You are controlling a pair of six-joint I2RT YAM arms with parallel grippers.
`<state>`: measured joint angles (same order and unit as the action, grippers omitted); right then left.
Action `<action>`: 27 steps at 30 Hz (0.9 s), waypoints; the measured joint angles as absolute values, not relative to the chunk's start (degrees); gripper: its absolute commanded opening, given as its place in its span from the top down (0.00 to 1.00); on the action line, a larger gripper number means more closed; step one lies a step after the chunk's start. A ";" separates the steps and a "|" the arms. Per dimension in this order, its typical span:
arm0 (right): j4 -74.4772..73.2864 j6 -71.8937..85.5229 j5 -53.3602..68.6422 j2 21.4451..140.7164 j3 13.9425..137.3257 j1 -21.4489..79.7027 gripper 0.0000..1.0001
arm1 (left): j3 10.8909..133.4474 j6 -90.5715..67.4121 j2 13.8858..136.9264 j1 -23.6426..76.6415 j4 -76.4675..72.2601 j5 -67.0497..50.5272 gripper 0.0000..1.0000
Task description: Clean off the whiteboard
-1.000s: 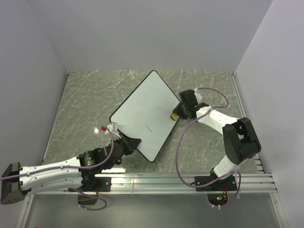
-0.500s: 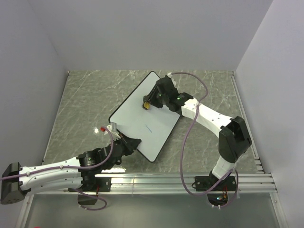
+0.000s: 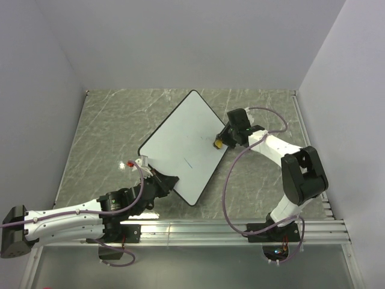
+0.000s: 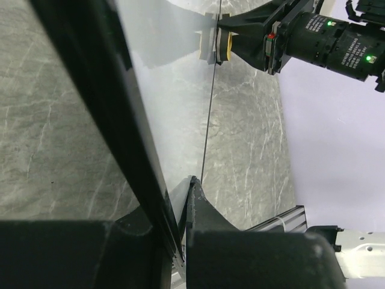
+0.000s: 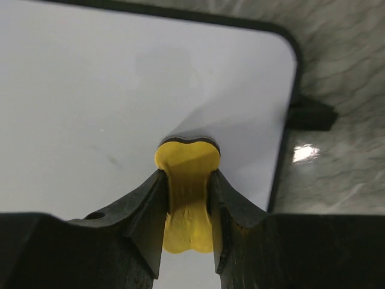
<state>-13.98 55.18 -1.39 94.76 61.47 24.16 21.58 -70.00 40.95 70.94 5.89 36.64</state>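
My right gripper, clamping the yellow eraser, swept back to the right corner of the whiteboard — a blue stroke remains; the left gripper pinches its edge.

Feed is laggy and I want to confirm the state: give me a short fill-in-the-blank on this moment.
1. The eraser in the right hand is ___.
2. In the top view, it sits by the ___ corner of the whiteboard.
3. The left hand clamps the whiteboard rim; one short ___ stroke marks its face.
Missing words: yellow; right; blue.
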 measured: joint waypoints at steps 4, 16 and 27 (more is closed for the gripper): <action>-14.68 53.41 -3.01 96.20 61.71 22.81 1.00 | 21.58 -69.71 40.95 71.11 6.07 37.01 1.00; -16.97 55.20 -1.43 98.17 73.41 30.20 1.00 | 21.80 -70.24 40.93 71.20 6.13 37.01 1.00; -16.67 57.34 0.38 97.23 73.65 32.32 1.00 | 21.80 -70.76 40.51 71.20 6.83 36.99 1.00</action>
<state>-16.67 57.34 0.38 97.23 73.65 32.32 21.80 -70.76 40.51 71.20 6.83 36.99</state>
